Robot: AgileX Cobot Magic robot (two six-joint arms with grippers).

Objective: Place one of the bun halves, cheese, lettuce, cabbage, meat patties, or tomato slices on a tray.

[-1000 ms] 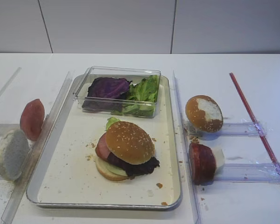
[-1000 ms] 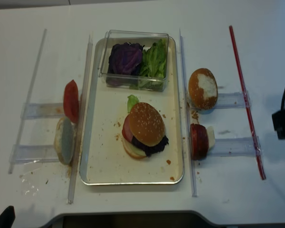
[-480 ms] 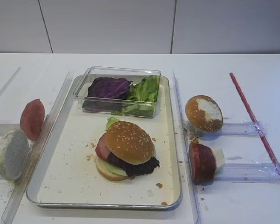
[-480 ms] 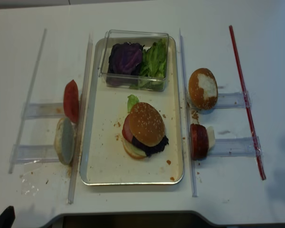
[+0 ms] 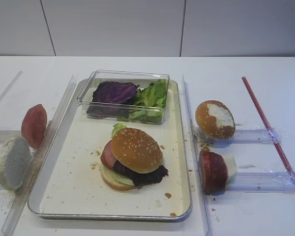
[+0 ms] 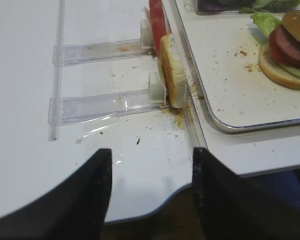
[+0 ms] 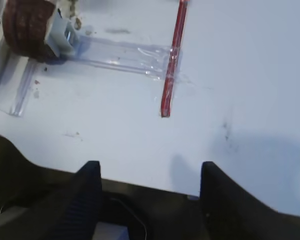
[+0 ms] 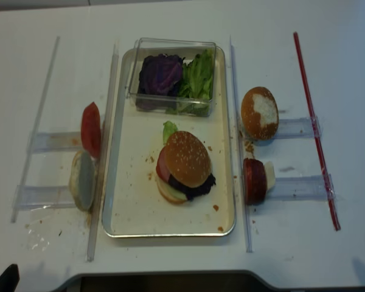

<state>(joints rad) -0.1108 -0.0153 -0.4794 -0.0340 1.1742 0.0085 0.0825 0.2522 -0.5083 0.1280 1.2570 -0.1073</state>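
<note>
The metal tray (image 5: 108, 215) (image 8: 170, 233) holds a stacked burger topped by the sesame bun half (image 5: 136, 150) (image 8: 187, 159) (image 6: 297, 22). At the tray's far end a clear box holds purple cabbage (image 5: 113, 92) (image 8: 161, 74) and green lettuce (image 5: 152, 96) (image 8: 198, 78). A dark red meat patty (image 5: 214, 171) (image 7: 27, 25) stands on edge right of the tray. A red tomato slice (image 5: 33, 126) (image 6: 159, 22) stands left of it. My left gripper (image 6: 151, 160) is open and empty over the table's front edge. My right gripper (image 7: 150, 170) is open and empty near the front right edge.
A browner bun half with a white face (image 5: 215, 119) stands right of the tray. A pale floury disc (image 5: 12, 162) (image 6: 172, 70) leans against the tray's left side. Clear plastic rails flank the tray. A red strip (image 5: 270, 132) (image 7: 172, 60) lies on the right.
The dark shape of the right arm at the overhead view's right edge has slid toward the front and almost out of view. Nothing on the table moved.
</note>
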